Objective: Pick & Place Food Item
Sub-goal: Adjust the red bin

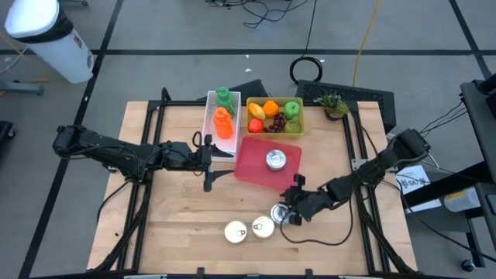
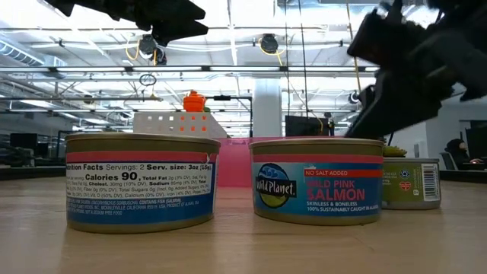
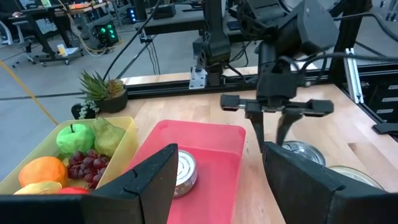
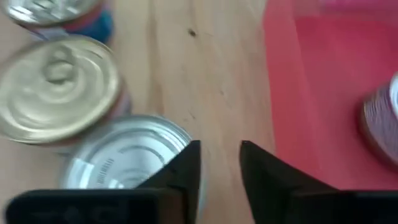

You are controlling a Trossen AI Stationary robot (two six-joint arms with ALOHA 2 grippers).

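Three food cans stand on their bases on the wooden table near its near edge: a pale-lidded can (image 1: 235, 231), a gold-lidded can (image 1: 262, 227) and a silver-lidded can (image 1: 280, 215) (image 4: 124, 158). A fourth can (image 1: 275, 160) (image 3: 185, 174) sits in the red tray (image 1: 252, 167). My right gripper (image 1: 293, 200) (image 4: 221, 165) is open by a narrow gap, just beside the silver-lidded can on the side toward the red tray (image 4: 323, 93), fingers pointing down. My left gripper (image 1: 209, 160) (image 3: 217, 180) is open and hovers left of the red tray.
A yellow bin (image 1: 274, 116) of fruit and a white tray (image 1: 211, 124) with a green and an orange bottle sit at the far side. A small potted plant (image 1: 335, 105) stands at the far right corner. Bare wood lies left of the cans.
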